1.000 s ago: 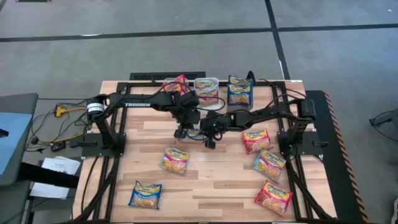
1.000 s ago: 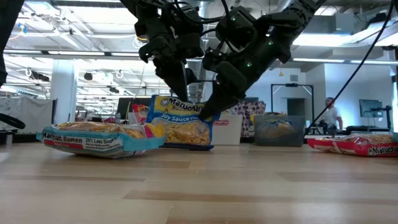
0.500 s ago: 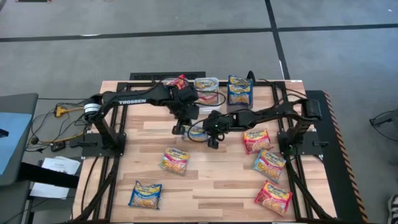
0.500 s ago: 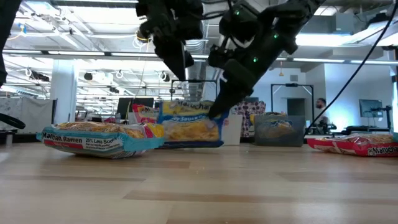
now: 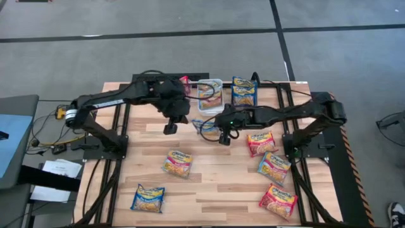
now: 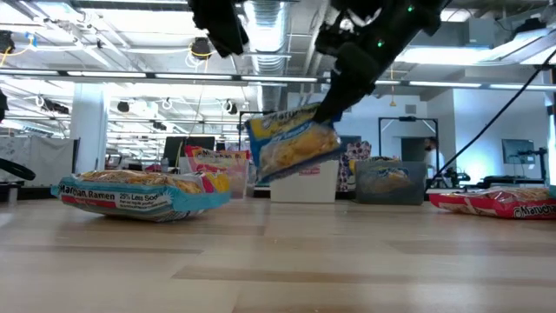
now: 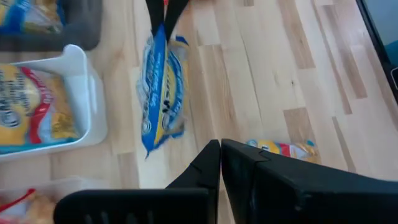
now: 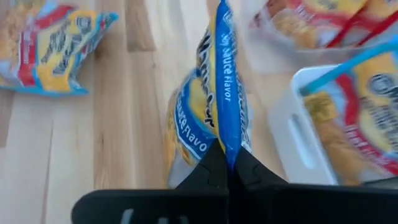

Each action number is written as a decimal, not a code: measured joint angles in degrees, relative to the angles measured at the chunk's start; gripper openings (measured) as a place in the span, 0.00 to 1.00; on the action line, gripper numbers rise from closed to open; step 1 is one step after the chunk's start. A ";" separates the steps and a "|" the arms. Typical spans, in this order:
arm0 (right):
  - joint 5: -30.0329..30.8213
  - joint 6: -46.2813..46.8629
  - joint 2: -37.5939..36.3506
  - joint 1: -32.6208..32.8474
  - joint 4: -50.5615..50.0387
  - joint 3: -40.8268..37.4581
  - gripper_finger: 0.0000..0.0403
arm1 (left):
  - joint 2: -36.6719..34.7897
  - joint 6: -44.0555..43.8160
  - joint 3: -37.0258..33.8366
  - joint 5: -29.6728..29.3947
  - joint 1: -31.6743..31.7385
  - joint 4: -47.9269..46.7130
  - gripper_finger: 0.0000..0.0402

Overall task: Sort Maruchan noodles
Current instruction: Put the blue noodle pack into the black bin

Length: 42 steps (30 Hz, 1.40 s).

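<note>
White bin (image 5: 209,105), dark bin (image 5: 244,81), wood table (image 5: 215,183).

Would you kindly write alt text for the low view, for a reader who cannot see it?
The right gripper, shut, holds a blue and yellow Maruchan packet tilted in the air above the wooden table. A light blue packet lies flat at left, a red one at right, with a white bin behind.

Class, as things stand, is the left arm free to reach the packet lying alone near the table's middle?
Probably yes. The left hand is shut and empty, above bare wood, and nothing stands between it and that packet. The right hand is holding a blue packet.
</note>
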 joint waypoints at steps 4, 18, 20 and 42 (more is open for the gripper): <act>2.79 -0.18 -3.68 -0.17 -3.13 0.00 0.01 | -3.85 -0.05 0.00 -0.78 0.03 -0.05 0.00; 14.26 -1.73 -17.58 -5.31 -19.48 0.00 0.01 | -16.12 -5.02 0.00 -3.17 0.12 -0.16 0.00; 14.80 -2.65 -19.22 -6.45 -20.68 0.02 0.01 | -17.60 -5.35 0.00 -3.17 0.14 -0.50 0.00; 8.89 -6.42 -29.49 -24.40 -10.80 -15.87 0.01 | -33.14 -14.63 -22.21 -3.54 0.05 10.55 0.00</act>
